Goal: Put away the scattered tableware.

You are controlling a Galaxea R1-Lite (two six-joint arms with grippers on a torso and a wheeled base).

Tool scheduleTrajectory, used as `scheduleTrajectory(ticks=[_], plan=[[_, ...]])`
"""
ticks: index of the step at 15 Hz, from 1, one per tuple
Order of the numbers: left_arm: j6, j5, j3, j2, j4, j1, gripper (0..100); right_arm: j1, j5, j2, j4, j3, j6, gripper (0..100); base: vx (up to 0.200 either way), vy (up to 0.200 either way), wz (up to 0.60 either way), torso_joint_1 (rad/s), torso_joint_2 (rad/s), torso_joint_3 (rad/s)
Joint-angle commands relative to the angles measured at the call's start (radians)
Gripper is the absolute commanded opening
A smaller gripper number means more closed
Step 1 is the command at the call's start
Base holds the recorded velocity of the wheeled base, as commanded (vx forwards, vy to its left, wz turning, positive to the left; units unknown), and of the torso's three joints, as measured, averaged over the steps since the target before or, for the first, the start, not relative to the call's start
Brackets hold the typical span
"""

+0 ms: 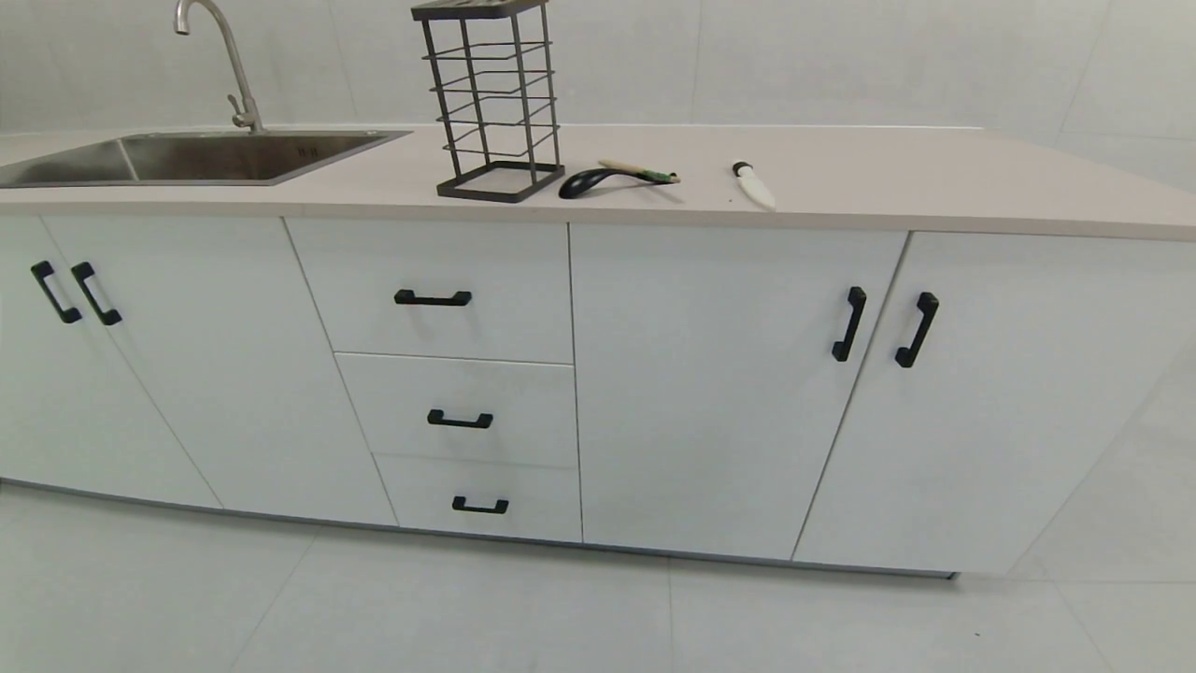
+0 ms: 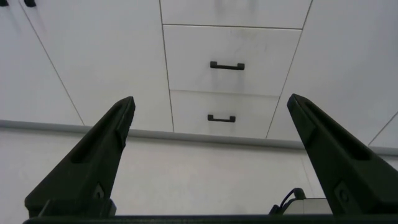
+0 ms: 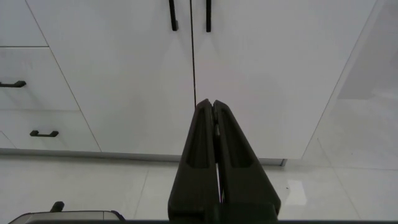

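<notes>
– Left gripper [image 2: 211, 99] first, closest to its lens: fingers spread wide, nothing between them. Agree?
– Agree. Beyond it are two white drawers [image 2: 231, 59] with black handles, plus pale floor [image 2: 186, 174]. Right one?
– Right gripper [image 3: 212, 106]: fingers pressed together, no gap, gripping nothing. It faces the seam between two white cabinet doors [image 3: 261, 74].
– Fine. Tableware?
– All on the counter [image 1: 888, 168], head view. Black spoon [image 1: 581, 182] lies flat just beside the wire rack [image 1: 495, 103], on the rack's right, bowl toward the rack's base.
– What's the stick on it?
– Pale handle [image 1: 640, 170] with a green band near its end, lying along the spoon's stem. Cannot tell whether it is part of the spoon or a second utensil.
– Knife?
– White knife [image 1: 755, 187], dark end toward the wall, light end toward the counter's front edge. It lies flat, further right, apart from the spoon.
– Rack?
– Dark metal, upright, standing on the counter above the drawer column.
– Anything else?
– Steel sink [image 1: 187, 154] with a curved tap [image 1: 220, 56] at the counter's left end, well apart from the utensils.
</notes>
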Motion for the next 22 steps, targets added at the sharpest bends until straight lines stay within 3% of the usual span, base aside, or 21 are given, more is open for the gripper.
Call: scheduleTrajectory(ticks=[1,7,8,14,22], plan=[[0.0,0.0,0.0,0.0,0.001,0.001,100,0.0,0.0,0.001,0.0,0.0,0.0,0,0.0,0.0,0.0,0.0,0.0,0.0],[0.01,-0.005,0.0,0.0,-0.001,0.001,100,0.0,0.0,0.001,0.0,0.0,0.003,0,0.0,0.0,0.0,0.0,0.0,0.0],[-0.001,-0.005,0.0,0.0,-0.001,0.001,100,0.0,0.0,0.001,0.0,0.0,0.003,0,0.0,0.0,0.0,0.0,0.0,0.0],[0.0,-0.001,0.0,0.0,-0.001,0.001,100,0.0,0.0,0.001,0.0,0.0,0.001,0,0.2,0.0,0.0,0.002,0.0,0.005],[0.003,-0.003,0.0,0.0,0.001,0.001,100,0.0,0.0,0.001,0.0,0.0,0.003,0,0.0,0.0,0.15,0.001,0.0,0.001]])
